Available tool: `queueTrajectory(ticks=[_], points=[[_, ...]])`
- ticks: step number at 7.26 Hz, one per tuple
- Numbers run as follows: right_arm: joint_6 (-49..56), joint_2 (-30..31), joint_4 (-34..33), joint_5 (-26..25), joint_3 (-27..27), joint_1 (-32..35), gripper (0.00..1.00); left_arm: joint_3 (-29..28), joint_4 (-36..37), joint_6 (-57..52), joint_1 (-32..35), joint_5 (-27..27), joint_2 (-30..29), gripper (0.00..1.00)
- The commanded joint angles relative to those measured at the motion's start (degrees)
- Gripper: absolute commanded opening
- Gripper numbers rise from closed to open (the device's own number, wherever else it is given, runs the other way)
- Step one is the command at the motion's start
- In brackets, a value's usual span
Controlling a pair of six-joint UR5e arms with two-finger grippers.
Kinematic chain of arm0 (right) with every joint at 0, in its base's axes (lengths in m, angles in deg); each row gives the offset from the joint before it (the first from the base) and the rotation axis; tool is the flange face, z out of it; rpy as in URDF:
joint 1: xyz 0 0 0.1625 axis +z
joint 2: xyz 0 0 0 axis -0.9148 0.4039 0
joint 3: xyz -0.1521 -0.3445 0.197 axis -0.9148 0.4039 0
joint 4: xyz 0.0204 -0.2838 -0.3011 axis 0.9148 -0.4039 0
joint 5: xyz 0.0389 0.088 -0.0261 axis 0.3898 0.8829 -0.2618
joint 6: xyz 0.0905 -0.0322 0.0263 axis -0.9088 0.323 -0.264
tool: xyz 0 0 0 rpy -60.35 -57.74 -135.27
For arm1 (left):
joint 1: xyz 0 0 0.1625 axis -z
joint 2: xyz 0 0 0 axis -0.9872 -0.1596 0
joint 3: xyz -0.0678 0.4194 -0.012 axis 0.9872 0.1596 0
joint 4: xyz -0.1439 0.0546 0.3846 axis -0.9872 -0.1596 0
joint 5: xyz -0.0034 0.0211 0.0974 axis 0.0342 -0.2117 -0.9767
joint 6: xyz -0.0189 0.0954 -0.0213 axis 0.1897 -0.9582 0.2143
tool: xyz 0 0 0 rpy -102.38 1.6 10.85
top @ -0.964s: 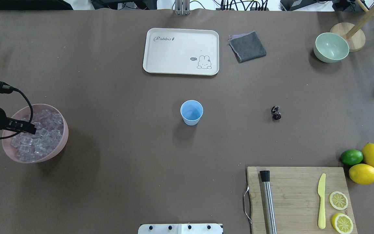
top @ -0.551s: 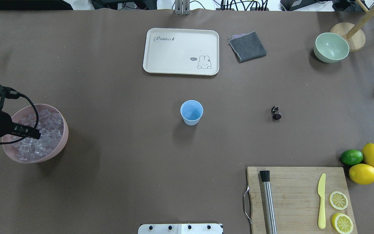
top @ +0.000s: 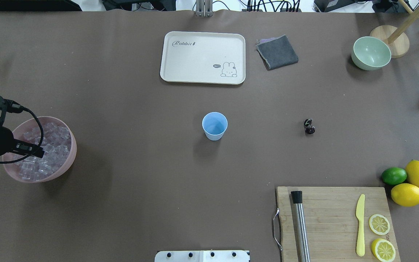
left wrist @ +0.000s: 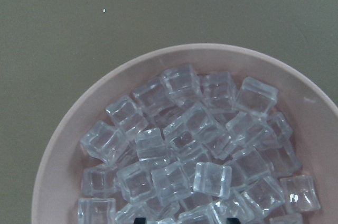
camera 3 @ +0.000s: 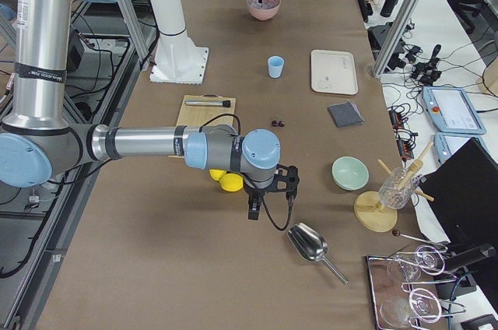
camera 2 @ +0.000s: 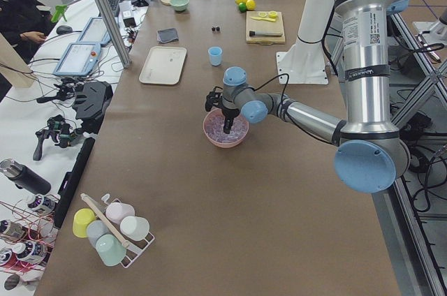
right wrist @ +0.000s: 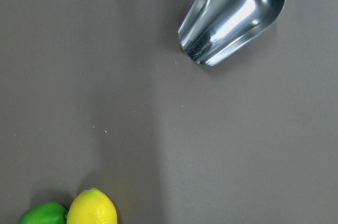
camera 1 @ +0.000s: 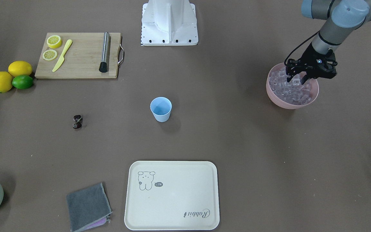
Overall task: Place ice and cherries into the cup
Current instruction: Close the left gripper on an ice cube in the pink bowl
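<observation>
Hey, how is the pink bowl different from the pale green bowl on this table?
The pink bowl is heaped with ice; the green bowl looks empty. The pink bowl looks larger than the green bowl. The left gripper dips into the pink bowl; the green bowl sits beside a wooden stand. Both are round and upright.

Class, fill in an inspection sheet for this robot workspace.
Surface: brown table cover, no spills seen.
Job's things: cup upright, looks empty; cherries on the table, apart from it; ice heaped in pink bowl.
Clutter: tray, grey cloth, green bowl, cutting board, lemons, lime, metal scoop.
Grippers: left gripper open, tips down among the ice; right gripper above bare table near the scoop, open.
Cables: black cable looping at the left wrist, over the bowl.
Surroundings: operator desks with tablets beside the table.
</observation>
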State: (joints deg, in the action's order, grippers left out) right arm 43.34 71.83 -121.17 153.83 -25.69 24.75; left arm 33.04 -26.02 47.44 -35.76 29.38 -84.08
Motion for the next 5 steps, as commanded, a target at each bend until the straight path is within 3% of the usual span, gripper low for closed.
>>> queueTrajectory(ticks=[1,5], points=[[-0.07,0.06,-0.01,0.03,-0.09,0.04,1.0,-0.25,-0.03,-0.08,0.21,0.01,0.19,0.59],[0.02,-0.38,0.08,-0.14,-0.26,0.39,1.0,-0.43,-0.03,-0.08,0.38,0.01,0.89,0.59]])
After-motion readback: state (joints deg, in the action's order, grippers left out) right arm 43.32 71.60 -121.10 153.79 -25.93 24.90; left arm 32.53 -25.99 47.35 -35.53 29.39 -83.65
